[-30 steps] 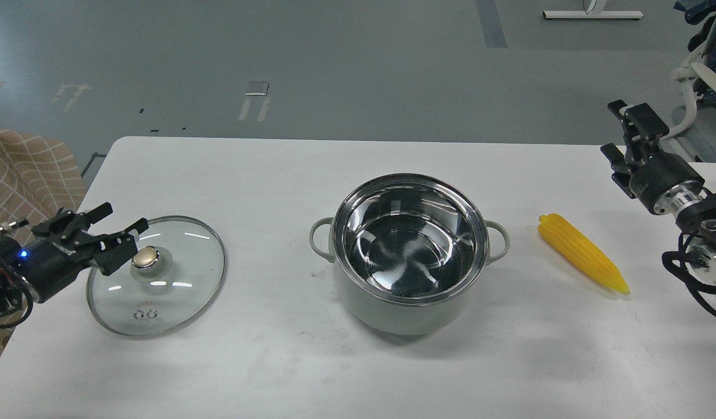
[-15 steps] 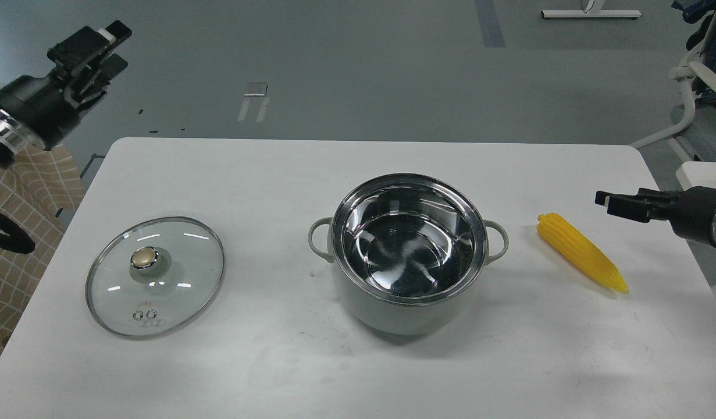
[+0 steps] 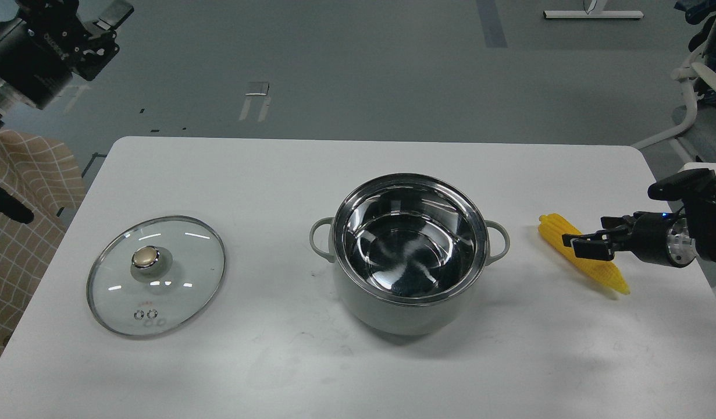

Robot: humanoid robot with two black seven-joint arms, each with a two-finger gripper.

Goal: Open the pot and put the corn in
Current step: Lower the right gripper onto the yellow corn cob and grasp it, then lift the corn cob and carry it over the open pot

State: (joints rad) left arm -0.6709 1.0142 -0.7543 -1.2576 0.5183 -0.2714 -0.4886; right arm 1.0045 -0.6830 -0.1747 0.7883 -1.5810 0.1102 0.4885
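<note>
The pale grey-green pot (image 3: 392,314) stands open at the table's middle, its shiny steel inside empty. Its glass lid (image 3: 183,273) with the brass-coloured knob (image 3: 145,256) lies flat on the table to the left. The yellow corn (image 3: 554,228) lies right of the pot, pointed end towards me. My right gripper (image 3: 577,243) comes in from the right, low over the cob's middle, its fingers apart and hiding part of the cob. My left gripper (image 3: 106,34) is raised at the top left, off the table, open and empty.
A checked cloth (image 3: 20,192) hangs beside the table's left edge. The table's right edge (image 3: 677,221) runs some way to the right of the corn. A white chair frame (image 3: 692,70) stands on the floor at the far right.
My left gripper left the lid and rose to the top left. My right gripper came down from the right and now sits over the corn. Lid, pot and corn have not moved.
</note>
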